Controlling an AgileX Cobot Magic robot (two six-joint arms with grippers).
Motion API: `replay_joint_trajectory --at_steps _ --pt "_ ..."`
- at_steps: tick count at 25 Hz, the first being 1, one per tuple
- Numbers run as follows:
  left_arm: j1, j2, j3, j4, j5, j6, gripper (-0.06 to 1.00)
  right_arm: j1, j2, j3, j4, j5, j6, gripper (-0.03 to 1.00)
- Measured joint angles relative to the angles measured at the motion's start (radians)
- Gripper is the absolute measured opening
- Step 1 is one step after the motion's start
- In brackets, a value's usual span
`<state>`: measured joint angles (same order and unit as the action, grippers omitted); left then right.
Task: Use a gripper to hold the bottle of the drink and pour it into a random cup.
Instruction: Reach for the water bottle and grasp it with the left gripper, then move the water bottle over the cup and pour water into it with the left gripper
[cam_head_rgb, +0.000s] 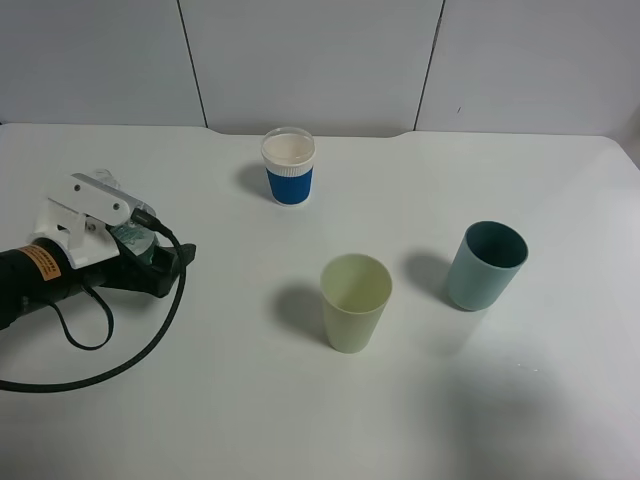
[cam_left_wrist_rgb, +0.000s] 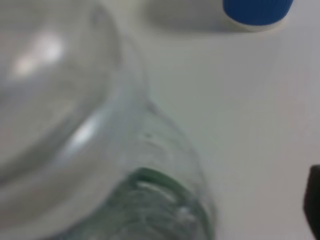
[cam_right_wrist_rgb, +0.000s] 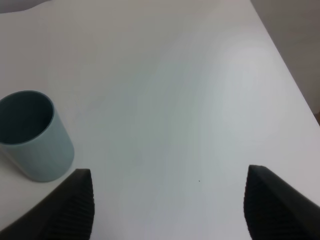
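Note:
The bottle of the drink (cam_head_rgb: 134, 240) stands at the left of the table, clear with a green label, mostly hidden by the arm's white bracket. My left gripper (cam_head_rgb: 150, 248) sits low around it with the jaws open. In the left wrist view the bottle (cam_left_wrist_rgb: 125, 165) fills the frame, blurred, and one black finger (cam_left_wrist_rgb: 314, 200) shows apart from it. The pale yellow-green cup (cam_head_rgb: 355, 300) stands upright and empty at the middle. My right gripper (cam_right_wrist_rgb: 170, 210) is open and empty above bare table; it is out of the exterior view.
A teal cup (cam_head_rgb: 485, 265) stands right of the yellow-green cup and shows in the right wrist view (cam_right_wrist_rgb: 31, 135). A short blue cup with a white rim (cam_head_rgb: 289, 166) stands at the back, also in the left wrist view (cam_left_wrist_rgb: 257, 11). A black cable (cam_head_rgb: 120, 365) loops on the table by the left arm.

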<state>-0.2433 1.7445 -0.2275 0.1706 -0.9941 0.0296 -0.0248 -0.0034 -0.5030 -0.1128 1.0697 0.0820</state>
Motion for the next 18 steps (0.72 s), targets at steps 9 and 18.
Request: replay_joint_trajectory --at_steps 9,18 --pt "0.000 0.000 0.000 0.000 0.002 -0.003 0.55 0.000 0.000 0.000 0.000 0.000 0.000 0.63" --pt "0.000 0.000 0.000 -0.007 0.002 -0.003 0.55 0.000 0.000 0.000 0.000 0.000 0.000 0.63"
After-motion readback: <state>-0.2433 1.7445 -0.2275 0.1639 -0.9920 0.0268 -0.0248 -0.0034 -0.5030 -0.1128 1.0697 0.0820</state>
